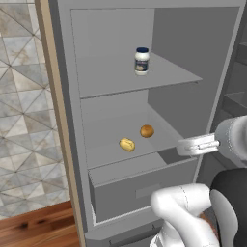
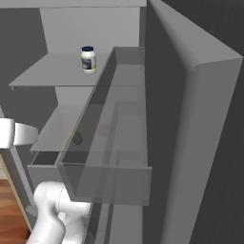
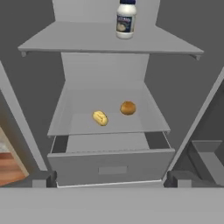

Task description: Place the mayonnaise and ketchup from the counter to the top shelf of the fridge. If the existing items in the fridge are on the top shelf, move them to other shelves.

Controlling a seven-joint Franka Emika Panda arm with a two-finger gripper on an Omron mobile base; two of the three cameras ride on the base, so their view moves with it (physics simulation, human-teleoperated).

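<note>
Fridge (image 1: 62, 144) is open. The mayonnaise (image 1: 142, 61) stands upright on the top shelf (image 1: 159, 77), about midway back, so half the job looks done. Two existing items sit on the lower shelf (image 3: 109, 124): a yellowish oval (image 3: 100, 117) and an orange-brown ball (image 3: 127, 108), near each other but apart, neither on the top shelf, so no moving needed there. The grey bottom drawer (image 3: 111, 168) is below them.

The gripper (image 3: 109, 181) faces the open fridge from outside, fingers spread wide, holding nothing. The ketchup is still to be fetched, presumably from the counter.

Likely next: back the arm clear of the door bin (image 2: 107, 157) and go for the ketchup. When placing it, set it beside the jar with a gap, come in level above the shelf, and don't bump the mayonnaise, since a slim bottle may tip easily.
</note>
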